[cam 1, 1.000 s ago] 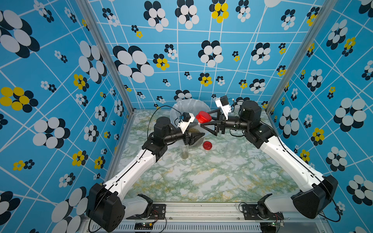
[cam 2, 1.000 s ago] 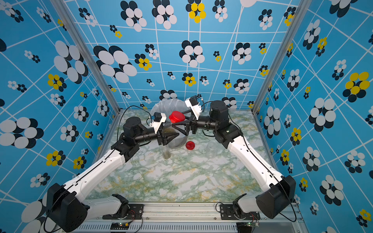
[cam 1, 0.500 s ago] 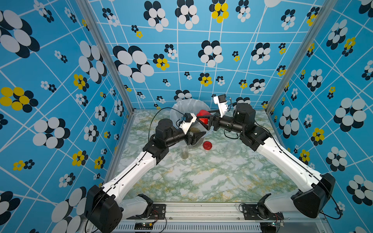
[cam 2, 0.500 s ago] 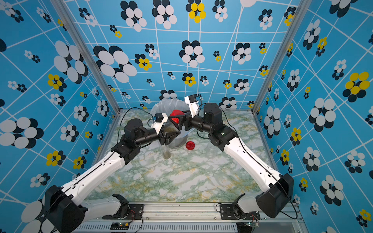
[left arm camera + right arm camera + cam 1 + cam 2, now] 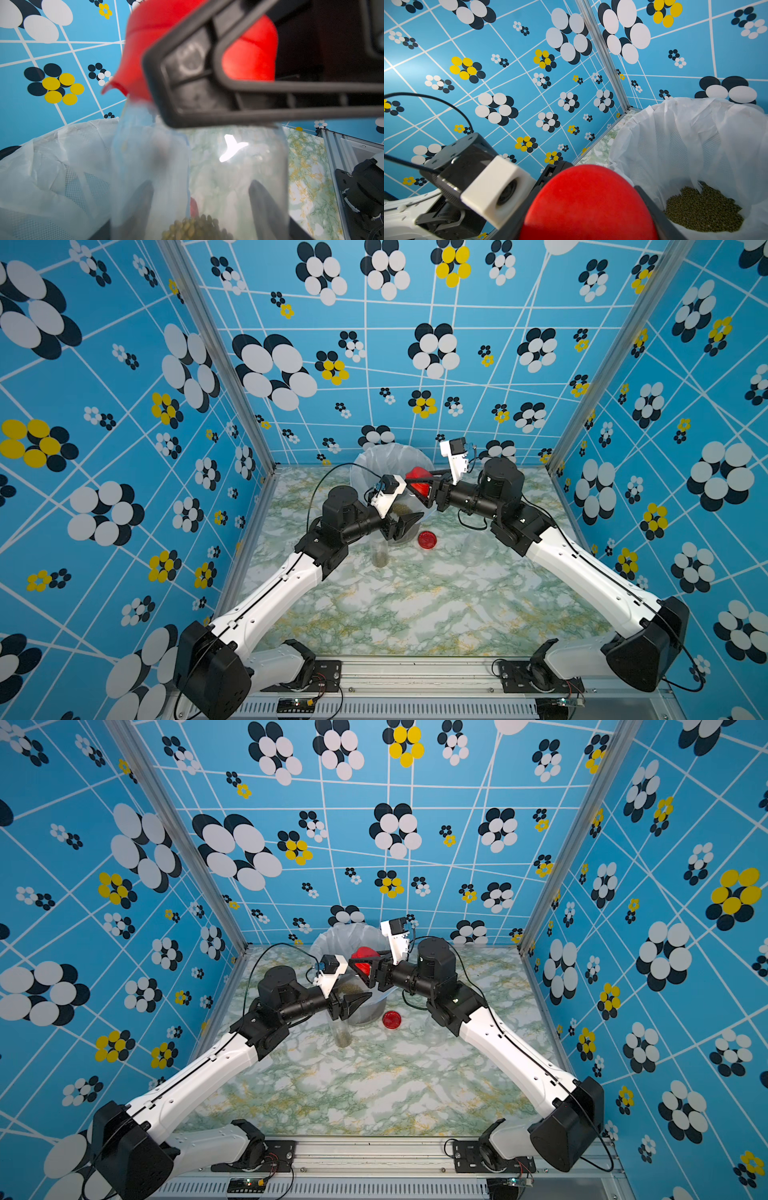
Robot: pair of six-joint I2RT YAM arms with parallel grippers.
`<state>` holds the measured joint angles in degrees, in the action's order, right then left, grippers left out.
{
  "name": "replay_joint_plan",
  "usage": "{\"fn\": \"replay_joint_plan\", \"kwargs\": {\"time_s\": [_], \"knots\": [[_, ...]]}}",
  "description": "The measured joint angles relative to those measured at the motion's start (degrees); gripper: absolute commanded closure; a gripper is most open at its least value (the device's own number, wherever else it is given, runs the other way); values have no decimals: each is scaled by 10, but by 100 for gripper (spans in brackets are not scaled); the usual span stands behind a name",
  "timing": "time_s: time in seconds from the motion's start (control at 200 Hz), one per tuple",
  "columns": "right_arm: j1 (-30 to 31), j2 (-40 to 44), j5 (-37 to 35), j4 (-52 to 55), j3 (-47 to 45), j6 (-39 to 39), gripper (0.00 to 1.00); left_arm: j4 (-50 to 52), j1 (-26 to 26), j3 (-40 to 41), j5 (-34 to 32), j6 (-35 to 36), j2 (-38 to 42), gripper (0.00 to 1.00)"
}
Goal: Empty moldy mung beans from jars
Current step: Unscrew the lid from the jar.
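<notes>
We see left gripper (image 5: 202,197) clamping clear cylindrical jar (image 5: 218,166) of olive-brown mung beans (image 5: 193,228) beside white-bagged bucket (image 5: 675,128), right gripper (image 5: 417,485) pinched on its red round lid (image 5: 587,207), right wrist view shows loose bean heap (image 5: 704,209) in bucket

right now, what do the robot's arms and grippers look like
left arm and right arm match: white shells, black joints and bases. left gripper and right gripper: black triangular fingers, white boxy wrist camera on each. thin black cables loop near both wrists.
</notes>
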<state>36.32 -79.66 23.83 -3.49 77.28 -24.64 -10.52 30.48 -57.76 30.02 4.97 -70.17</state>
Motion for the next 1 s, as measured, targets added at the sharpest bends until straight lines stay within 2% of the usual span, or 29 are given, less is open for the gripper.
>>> {"fn": "replay_joint_plan", "kwargs": {"time_s": [0.165, 0.395, 0.515, 0.725, 0.999], "knots": [[-12, 1, 53, -2, 0, 30, 40, -16, -11, 5, 38, 0, 0, 38], [-36, 1, 174, 26, 25, 113, 40, -31, -37, 5, 149, -9, -6, 38], [-44, 1, 219, 46, 31, 157, 40, -33, -41, 5, 186, -9, -11, 38], [-48, -1, 223, 91, 49, 209, 37, -32, -42, 5, 198, -9, -17, 38], [-47, 0, 190, 89, 50, 206, 38, -32, -42, 5, 174, -6, -17, 38]]}}
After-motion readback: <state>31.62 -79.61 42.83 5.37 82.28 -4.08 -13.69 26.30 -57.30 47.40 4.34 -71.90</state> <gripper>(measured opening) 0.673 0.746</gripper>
